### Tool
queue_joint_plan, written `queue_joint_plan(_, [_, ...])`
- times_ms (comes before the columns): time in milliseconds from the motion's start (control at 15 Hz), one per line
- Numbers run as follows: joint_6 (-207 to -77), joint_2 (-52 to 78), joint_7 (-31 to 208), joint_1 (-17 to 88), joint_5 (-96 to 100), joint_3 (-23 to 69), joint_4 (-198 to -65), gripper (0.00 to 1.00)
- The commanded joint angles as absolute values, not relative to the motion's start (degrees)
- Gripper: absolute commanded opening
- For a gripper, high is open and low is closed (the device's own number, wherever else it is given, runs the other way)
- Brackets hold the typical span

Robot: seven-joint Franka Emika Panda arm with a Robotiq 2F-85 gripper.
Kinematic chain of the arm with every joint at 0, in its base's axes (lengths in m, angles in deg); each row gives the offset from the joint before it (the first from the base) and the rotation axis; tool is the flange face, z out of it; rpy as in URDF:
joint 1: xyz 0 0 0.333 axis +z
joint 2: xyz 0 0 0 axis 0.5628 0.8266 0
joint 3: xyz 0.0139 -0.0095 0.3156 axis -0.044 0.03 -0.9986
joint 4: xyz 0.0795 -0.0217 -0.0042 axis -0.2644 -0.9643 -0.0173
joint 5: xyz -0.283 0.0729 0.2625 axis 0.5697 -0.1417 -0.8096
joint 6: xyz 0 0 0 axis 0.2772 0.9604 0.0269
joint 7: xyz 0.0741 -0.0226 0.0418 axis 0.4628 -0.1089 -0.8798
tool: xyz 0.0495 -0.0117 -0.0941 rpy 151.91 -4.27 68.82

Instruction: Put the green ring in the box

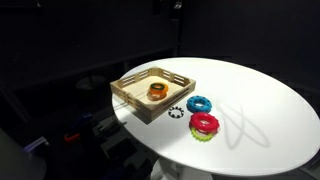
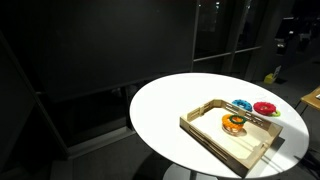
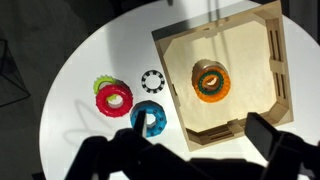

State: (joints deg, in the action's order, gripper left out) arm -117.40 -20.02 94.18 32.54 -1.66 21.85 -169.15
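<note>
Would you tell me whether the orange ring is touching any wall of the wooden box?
Apart. The wrist view shows the orange ring lying mid-floor in the box, with bare wood between it and every wall.

We see a round white table [image 1: 285,100] whose half away from the box lies bare out to its edge, open to a hand from above. The box [image 3: 250,55] sits close to the opposite edge. Its slotted walls block sideways entry, and its top is open. An orange-and-green ring [image 3: 222,82] occupies the middle of its floor. Just beside the box, a small black ring [image 3: 144,80], a blue ring [image 3: 140,115] and a red-and-green ring [image 3: 102,98] crowd together with narrow gaps.
</note>
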Motion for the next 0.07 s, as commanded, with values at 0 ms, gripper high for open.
queue_joint_plan(0, [-117.3,-19.9,94.0,31.9,-1.8,21.2,-169.1,1.00])
